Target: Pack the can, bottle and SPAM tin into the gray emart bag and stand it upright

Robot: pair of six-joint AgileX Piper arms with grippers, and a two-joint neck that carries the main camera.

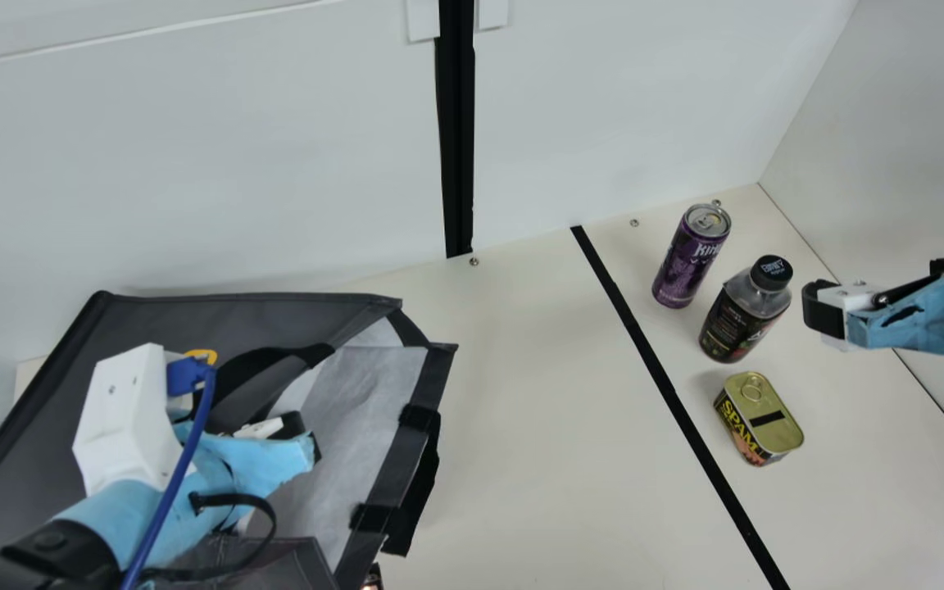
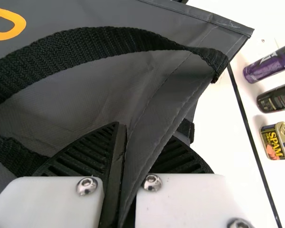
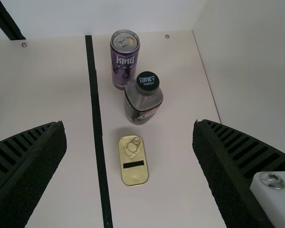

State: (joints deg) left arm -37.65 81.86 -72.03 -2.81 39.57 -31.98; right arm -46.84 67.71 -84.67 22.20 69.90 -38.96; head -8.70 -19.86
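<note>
The bag (image 1: 374, 377) lay on its side at the left of the surface (image 1: 521, 393), its mouth facing right, toward the can, bottle and tin, with the pale lining showing inside. The left gripper (image 1: 306, 434) was clenched on a fold of the bag's gray fabric, beside a black strap (image 2: 109, 39) that arched over the panel.

Across the black strip (image 1: 650, 352), the purple can (image 1: 685, 262) stood near the back wall (image 1: 603, 106), long axis vertical, ring-pull end up. The bottle (image 1: 738, 324) stood just in front of it and to its right, also upright, with its black cap on top. Nearer the front, the SPAM tin (image 1: 759, 418) sat lid up; its long axis ran back to front, roughly parallel with the strip, and its pull tab was at the end toward the bottle. The right gripper (image 1: 821, 308) was released and spread wide, holding nothing.
</note>
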